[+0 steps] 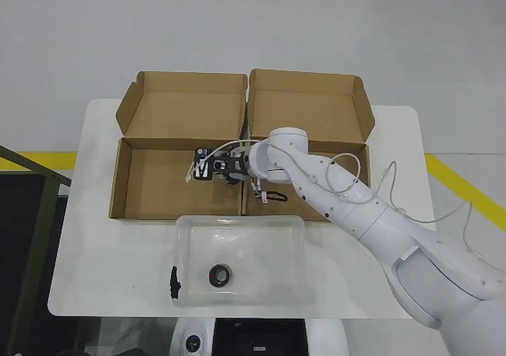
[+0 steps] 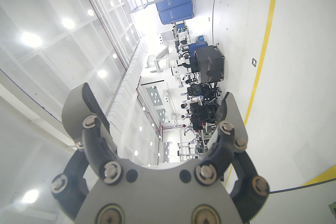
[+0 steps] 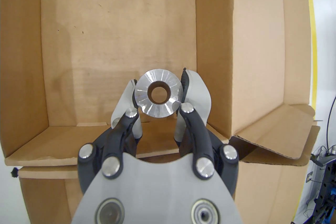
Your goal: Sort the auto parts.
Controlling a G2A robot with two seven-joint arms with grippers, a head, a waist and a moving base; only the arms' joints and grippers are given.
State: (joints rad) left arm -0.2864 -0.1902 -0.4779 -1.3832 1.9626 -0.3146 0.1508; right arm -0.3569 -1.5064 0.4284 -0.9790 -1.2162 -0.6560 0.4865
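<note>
White bench (image 1: 93, 258): 2 open brown cardboard boxes side by side, left box (image 1: 157, 183) and right box (image 1: 306, 111). 1 clear plastic bin (image 1: 271, 238) in front. Bin holds 1 black ring (image 1: 222, 275); 1 small black piece (image 1: 174, 283) at its edge. Right tool (image 3: 158, 77) clamped on 1 shiny silver disc with centre hole (image 3: 170, 104), over left box floor. Left tool (image 2: 157, 92) spread wide, holding nothing.

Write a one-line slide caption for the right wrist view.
Right gripper grips a silver ring part over the cardboard box.
</note>
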